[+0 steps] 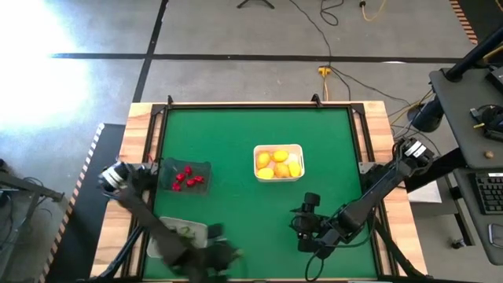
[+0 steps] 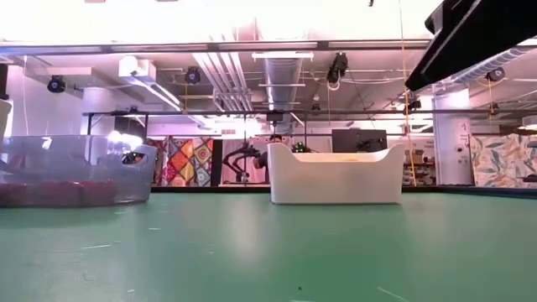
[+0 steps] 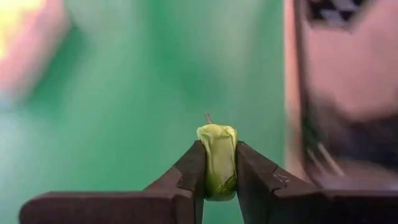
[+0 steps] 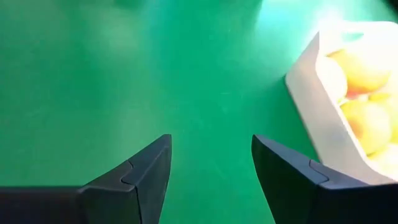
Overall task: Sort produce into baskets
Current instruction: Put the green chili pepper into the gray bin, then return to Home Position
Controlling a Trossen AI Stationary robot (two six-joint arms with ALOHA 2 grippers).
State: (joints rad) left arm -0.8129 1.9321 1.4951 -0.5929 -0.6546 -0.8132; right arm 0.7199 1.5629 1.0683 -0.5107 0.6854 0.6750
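Observation:
My left gripper (image 3: 219, 167) is shut on a small yellow-green piece of produce (image 3: 217, 155). In the high view it is a dark blur (image 1: 222, 255) near the table's front edge, just right of the clear basket (image 1: 180, 234), which holds green pieces. My right gripper (image 4: 211, 163) stands open with nothing between its fingers, above bare green table at the front right (image 1: 302, 224), short of the white basket (image 1: 279, 163). That basket holds yellow-orange rounds (image 4: 364, 74). The dark see-through basket (image 1: 187, 177) at the left holds red pieces (image 1: 187, 179). My left gripper pinches the green piece's lower half (image 3: 218, 177) between its two fingertips (image 3: 194, 168). The piece's upper end, with a thin stem (image 3: 208, 117), sticks out past the tips. It is held clear above the green table top.
The green mat (image 1: 251, 134) lies bare across the middle. Wooden borders (image 1: 140, 134) frame the table. In the low view the dark basket (image 2: 75, 172) stands at the left, the white one (image 2: 336, 176) in the middle, with a dark arm (image 2: 478, 33) overhead.

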